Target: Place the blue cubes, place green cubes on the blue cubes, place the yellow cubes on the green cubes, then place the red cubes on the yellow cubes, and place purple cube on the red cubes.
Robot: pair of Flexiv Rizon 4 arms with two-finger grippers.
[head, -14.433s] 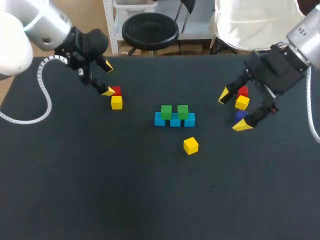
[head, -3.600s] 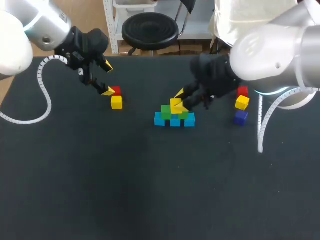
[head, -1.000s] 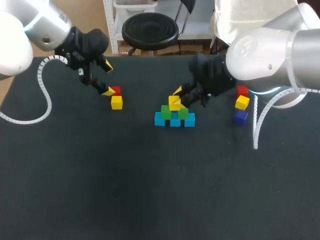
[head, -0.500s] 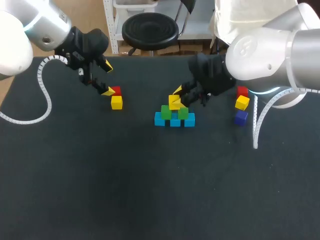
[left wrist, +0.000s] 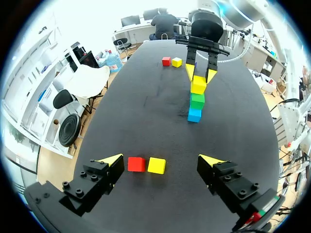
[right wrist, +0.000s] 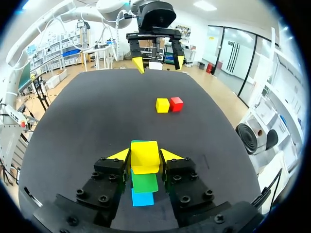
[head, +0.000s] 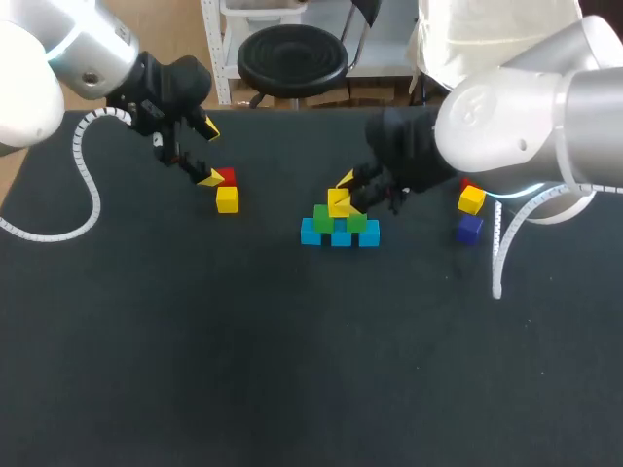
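**Matt table, glossy arms**

The table is matt black and cloth-like. The yellow cube looks smooth with a faint sheen. The left arm and right arm have glossy shells. The left gripper has matt black fingers with screw heads.

Far red cube, in head view probably behind right arm

My left arm is a rounded shell of glossy white and silver-grey, with a white ribbed cable looping off it. My right arm has the same pale casing and its own thin white cable. Both end in matte black wrists. My left gripper and right gripper have blocky black fingers studded with round screws and tipped with bright yellow wedges.
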